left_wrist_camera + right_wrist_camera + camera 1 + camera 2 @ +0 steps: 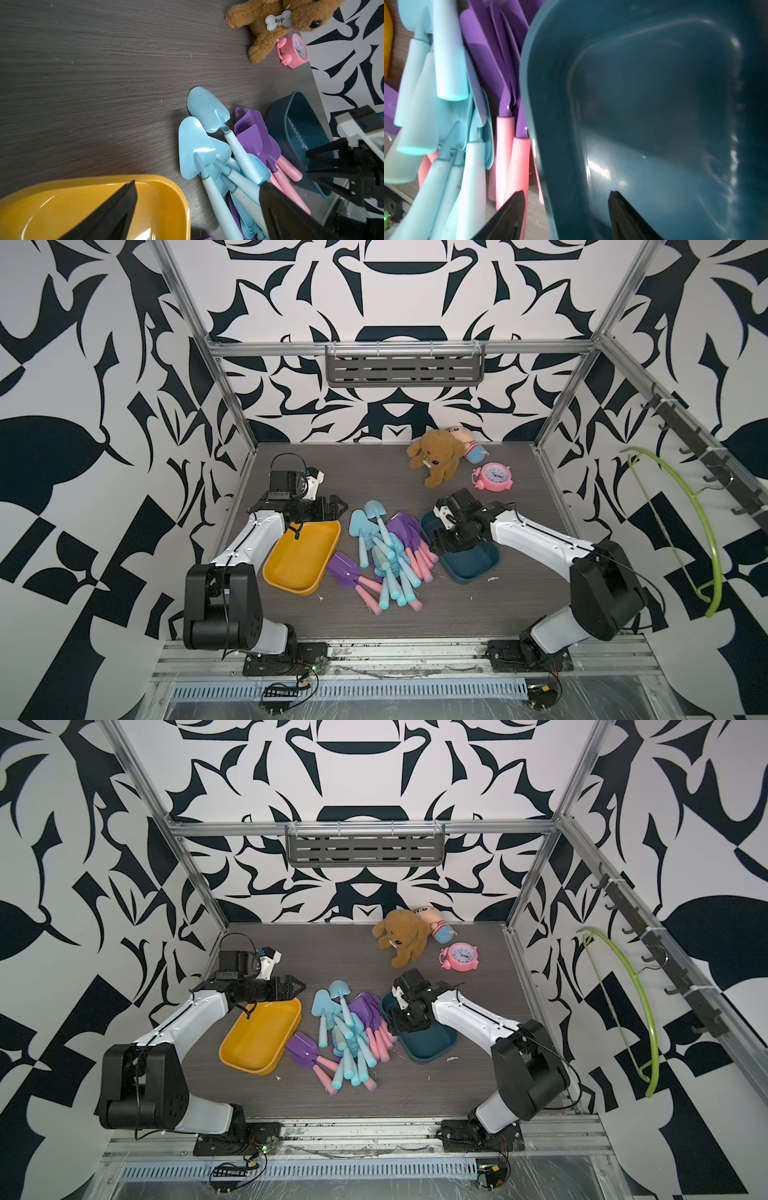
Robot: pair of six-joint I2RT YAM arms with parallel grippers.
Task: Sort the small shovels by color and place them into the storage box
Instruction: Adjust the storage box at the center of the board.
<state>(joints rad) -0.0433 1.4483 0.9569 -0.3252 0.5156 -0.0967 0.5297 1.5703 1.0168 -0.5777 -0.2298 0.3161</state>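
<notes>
Your small shovels (386,556) lie in one heap in the middle of the grey wood-grain tabletop (332,472). The heap is between the yellow plastic tray (299,560) and the dark teal plastic tray (473,568). Most shovels lie the long way from back to front, with blades toward the back wall and handle ends toward the front rail. The light blue shovels (376,512) are on the yellow tray's side. The purple shovels with pink handles (401,526) are on the teal tray's side, with their handles just beside its rim. Two other purple shovels have their blades just beside the yellow tray.

You have bare tabletop behind the heap and in front of it. On both sides the trays crowd it. The brown plush dog (436,458) and the pink toy alarm clock (494,477) sit well back.

Your left arm reaches out low and flat. The left pincer (340,506) lies sideways above the yellow tray's far rim and points at the heap. It is spread wide and holds nothing.

Your right arm bends down at the wrist. The right pincer (566,192) points down at the teal tray's rim. One finger is inside the tray and one is outside by a pink handle. It is closing but grips nothing yet.
</notes>
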